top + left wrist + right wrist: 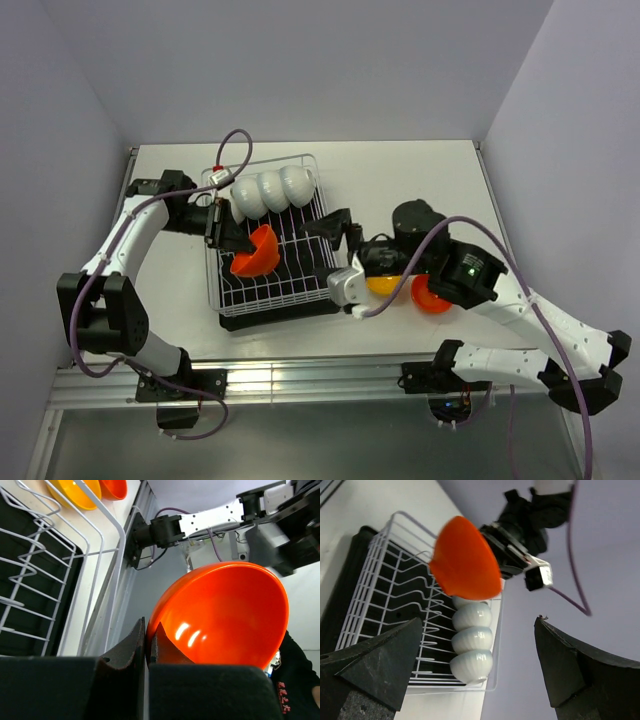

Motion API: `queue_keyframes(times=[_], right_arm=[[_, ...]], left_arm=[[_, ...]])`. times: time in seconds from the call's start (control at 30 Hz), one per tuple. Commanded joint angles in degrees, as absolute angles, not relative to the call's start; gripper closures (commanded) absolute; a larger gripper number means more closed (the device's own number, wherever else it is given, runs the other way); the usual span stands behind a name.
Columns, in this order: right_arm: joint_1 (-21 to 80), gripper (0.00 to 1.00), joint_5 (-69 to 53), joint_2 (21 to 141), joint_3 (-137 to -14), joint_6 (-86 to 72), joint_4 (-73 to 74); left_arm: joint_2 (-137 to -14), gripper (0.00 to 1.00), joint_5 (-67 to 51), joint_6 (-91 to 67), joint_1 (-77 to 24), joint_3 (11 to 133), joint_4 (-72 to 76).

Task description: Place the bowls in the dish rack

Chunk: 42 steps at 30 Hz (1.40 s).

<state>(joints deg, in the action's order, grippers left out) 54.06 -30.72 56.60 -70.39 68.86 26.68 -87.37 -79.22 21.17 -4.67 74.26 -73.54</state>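
Observation:
The dish rack (214,285) is a white wire basket on a black tray, left of centre. Four white bowls (270,190) stand on edge in a row at its far end, also in the right wrist view as white bowls (472,640). My left gripper (232,240) is shut on the rim of a red-orange bowl (255,252) held tilted over the rack's middle; close up, the left gripper (147,640) pinches that bowl (225,615). My right gripper (338,250) hangs open and empty at the rack's right side. A yellow-orange bowl (384,285) and another red-orange bowl (432,297) lie on the table, partly hidden under the right arm.
The right wrist view looks across the rack (380,595) at the held bowl (465,562), with the right gripper (472,667) wide apart. The rack's rim (117,535) runs beside the left gripper. Walls close the table at the back and sides.

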Motion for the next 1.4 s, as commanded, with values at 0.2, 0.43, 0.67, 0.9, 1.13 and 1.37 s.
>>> queue_keyframes(times=[0.2,0.43,0.67,0.9,1.13,1.37], right_arm=[[59.07,0.03,-24.96,63.36,-79.08,52.78,29.0],[44.93,0.05,-29.1,67.32,-89.98,9.06,29.79],[37.27,0.17,-32.87,72.24,-89.03,-17.13,25.59],[37.62,0.24,-31.38,76.99,-91.85,-17.84,26.19],[41.65,0.26,-21.73,79.01,-90.53,-8.36,29.09],[42.36,0.38,-13.11,83.58,-92.2,-4.57,31.29]], left_arm=[[-79.47,1.0,-78.25,20.79,-5.89,74.53,-72.29],[-62.85,1.0,-52.79,-11.23,-6.5,67.51,-33.62],[-59.06,1.0,-34.15,-15.56,-12.73,66.88,-26.01],[-62.49,1.0,-26.29,-13.8,-19.33,71.45,-27.42],[-64.51,1.0,-22.16,-14.5,-22.76,73.47,-27.69],[-65.65,1.0,-18.72,-13.89,-25.49,74.97,-27.33]])
